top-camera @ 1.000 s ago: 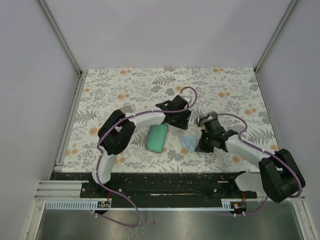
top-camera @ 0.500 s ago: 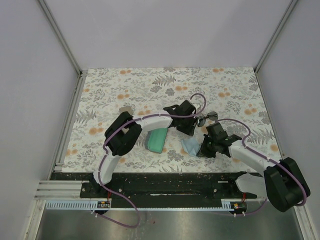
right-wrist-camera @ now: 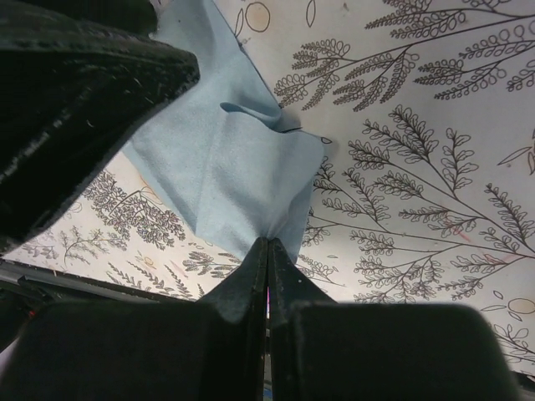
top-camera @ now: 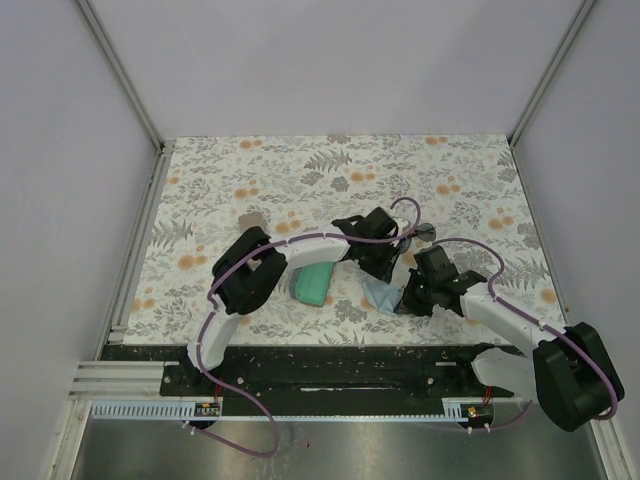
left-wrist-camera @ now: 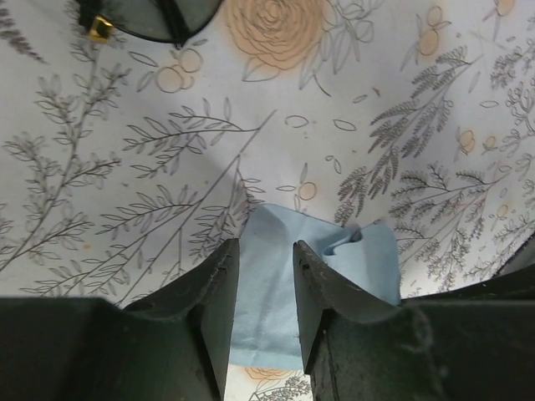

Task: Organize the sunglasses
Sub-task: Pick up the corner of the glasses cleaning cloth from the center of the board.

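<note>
Now opening pouch [right-wrist-camera: 217, 159]: pinching edge with right fingers [right-wrist-camera: 247, 288], hovering over it with left fingers [left-wrist-camera: 209, 292] spread. Next, likely grip opposite lip, pull mouth wide for sunglasses [left-wrist-camera: 138, 15].

A: Which colours and patterns mark the tablecloth [top-camera: 300, 165]?

B: An off-white ground; grey fern and leaf sprigs in fine line; scattered orange blooms and small orange berries.

A: And the things lying on it?

B: The cloth pouch [left-wrist-camera: 267, 284] is plain light blue; one hard case [top-camera: 315, 282] is teal-green; a second case [top-camera: 252, 217] is tan; the wire-frame sunglasses [left-wrist-camera: 150, 17] show a dark lens, a dark frame and a small gold fitting.

A: And the rig?

B: The left arm [top-camera: 310, 245] and right arm [top-camera: 495, 312] have white links with black joints; the cables [top-camera: 400, 205] are purple; the left gripper [left-wrist-camera: 266, 259] and right gripper [right-wrist-camera: 267, 251] are black; the walls [top-camera: 330, 60] are plain pale lavender-grey.
</note>
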Available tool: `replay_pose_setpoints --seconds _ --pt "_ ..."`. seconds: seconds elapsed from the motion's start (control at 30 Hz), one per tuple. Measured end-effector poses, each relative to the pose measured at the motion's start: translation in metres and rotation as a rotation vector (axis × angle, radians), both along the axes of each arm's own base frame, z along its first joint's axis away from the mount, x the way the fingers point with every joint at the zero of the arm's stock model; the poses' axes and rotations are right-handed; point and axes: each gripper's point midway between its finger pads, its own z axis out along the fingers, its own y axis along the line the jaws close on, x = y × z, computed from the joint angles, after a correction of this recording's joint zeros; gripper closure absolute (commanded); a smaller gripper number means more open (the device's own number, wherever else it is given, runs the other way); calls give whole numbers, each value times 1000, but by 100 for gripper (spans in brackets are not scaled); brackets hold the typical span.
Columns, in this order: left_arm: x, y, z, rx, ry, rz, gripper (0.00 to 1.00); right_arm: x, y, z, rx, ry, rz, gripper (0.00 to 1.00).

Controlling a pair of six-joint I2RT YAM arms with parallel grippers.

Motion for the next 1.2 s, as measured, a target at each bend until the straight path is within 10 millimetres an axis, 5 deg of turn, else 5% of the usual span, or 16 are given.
replay_pose_setpoints --seconds 0.17,0.33,0.77,0.97,1.13,1.2 --pt "-8 -6 0 -18 25 -27 67 0 0 1 3 -2 -4 100" --pt "-8 -9 -3 -18 36 -27 100 0 0 1 3 2 -7 100" --pt "1 -1 -2 5 44 18 100 2 -4 7 -22 -2 -19 98" --pt "23 36 4 60 24 113 100 11 -3 18 -27 -27 -26 79" --pt "21 54 22 53 -10 152 100 6 -4 18 -16 -25 -32 41" --pt "17 57 28 39 -18 154 100 4 -4 18 -13 -25 -37 40"
